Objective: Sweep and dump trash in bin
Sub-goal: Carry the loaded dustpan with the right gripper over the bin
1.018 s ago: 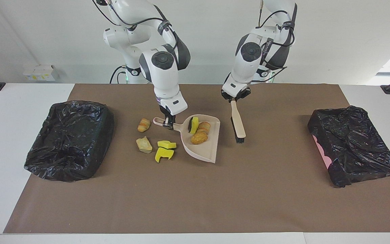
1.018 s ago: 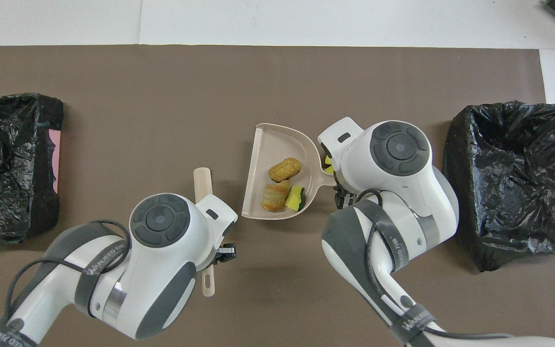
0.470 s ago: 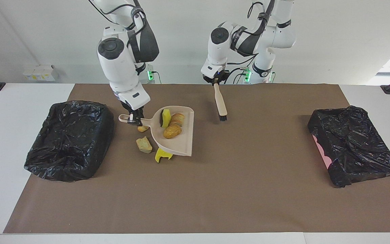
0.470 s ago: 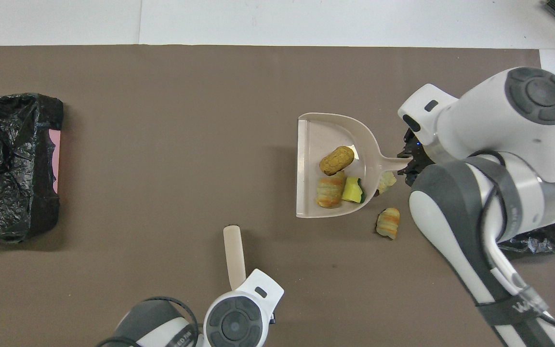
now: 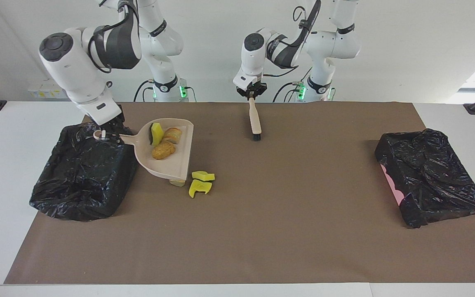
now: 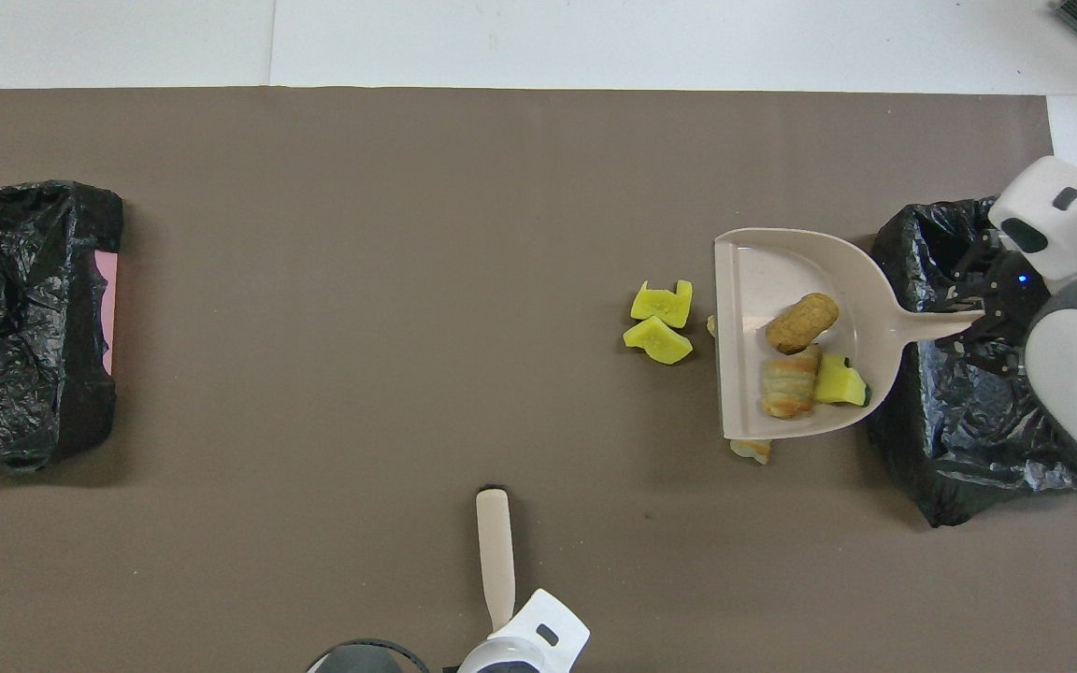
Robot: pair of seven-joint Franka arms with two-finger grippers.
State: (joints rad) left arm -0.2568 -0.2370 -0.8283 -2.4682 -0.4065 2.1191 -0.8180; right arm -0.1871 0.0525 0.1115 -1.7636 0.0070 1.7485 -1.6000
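Right pincer (image 5: 106,133) holds dustpan (image 5: 175,167) beside bin (image 5: 83,181) rim.

light: bright, even | shadows: soft, faint | focus: sharp | glare: none

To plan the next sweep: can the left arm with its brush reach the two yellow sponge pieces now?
Probably yes: the yellow sponge pieces lie uncovered beside the dustpan, and the brush hangs clear.
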